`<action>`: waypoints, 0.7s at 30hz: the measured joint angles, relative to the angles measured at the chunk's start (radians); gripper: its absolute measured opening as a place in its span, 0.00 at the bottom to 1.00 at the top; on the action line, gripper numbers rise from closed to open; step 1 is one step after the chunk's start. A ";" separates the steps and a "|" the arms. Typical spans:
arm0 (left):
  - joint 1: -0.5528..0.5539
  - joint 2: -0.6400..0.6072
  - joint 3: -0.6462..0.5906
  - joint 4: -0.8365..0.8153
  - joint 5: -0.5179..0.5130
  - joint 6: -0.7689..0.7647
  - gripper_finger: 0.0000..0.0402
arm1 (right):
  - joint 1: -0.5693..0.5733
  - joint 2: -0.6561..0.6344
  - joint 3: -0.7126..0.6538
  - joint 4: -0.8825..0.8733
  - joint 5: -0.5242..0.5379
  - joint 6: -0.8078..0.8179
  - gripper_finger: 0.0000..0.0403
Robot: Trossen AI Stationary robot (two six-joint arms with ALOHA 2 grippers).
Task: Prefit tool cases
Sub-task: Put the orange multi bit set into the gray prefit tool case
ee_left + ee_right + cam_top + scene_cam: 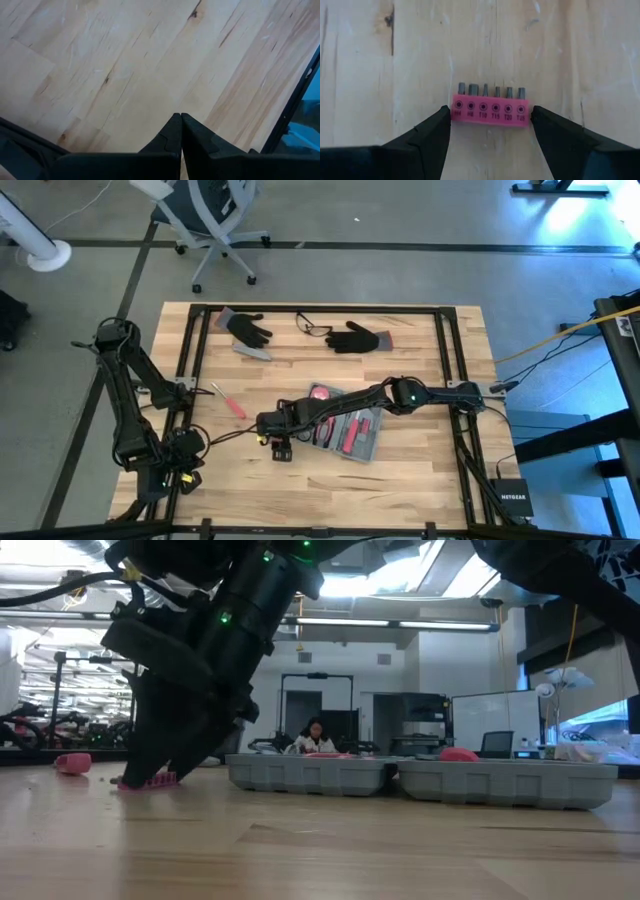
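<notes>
The right gripper (490,117), fingers spread wide and gripping nothing, straddles a pink bit holder (489,111) near the desk's middle, beside the open tool case (345,432); closing squarely on its short ends should keep it level. The left gripper (180,131) waits shut at the front-left corner

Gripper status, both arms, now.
Left gripper: shut, holding nothing, parked over bare wood at the table's near-left corner.
Right gripper: open, fingers either side of the red bit holder lying on the table, left of the tool case.
</notes>
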 joint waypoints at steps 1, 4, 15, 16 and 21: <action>0.000 0.000 0.000 0.000 0.000 0.001 0.00 | 0.000 0.000 0.000 0.000 0.000 0.000 0.67; 0.000 0.000 0.000 0.000 0.000 0.001 0.00 | 0.000 0.000 0.000 0.001 0.001 0.001 0.67; 0.000 0.000 0.000 0.000 0.000 0.000 0.00 | 0.000 0.002 0.000 0.028 -0.005 0.022 0.67; 0.000 0.000 0.000 0.001 0.000 0.000 0.00 | 0.000 0.002 0.000 0.028 -0.006 0.028 0.67; 0.000 0.000 0.000 0.001 0.000 0.000 0.00 | 0.000 0.012 0.002 0.029 -0.008 0.035 0.67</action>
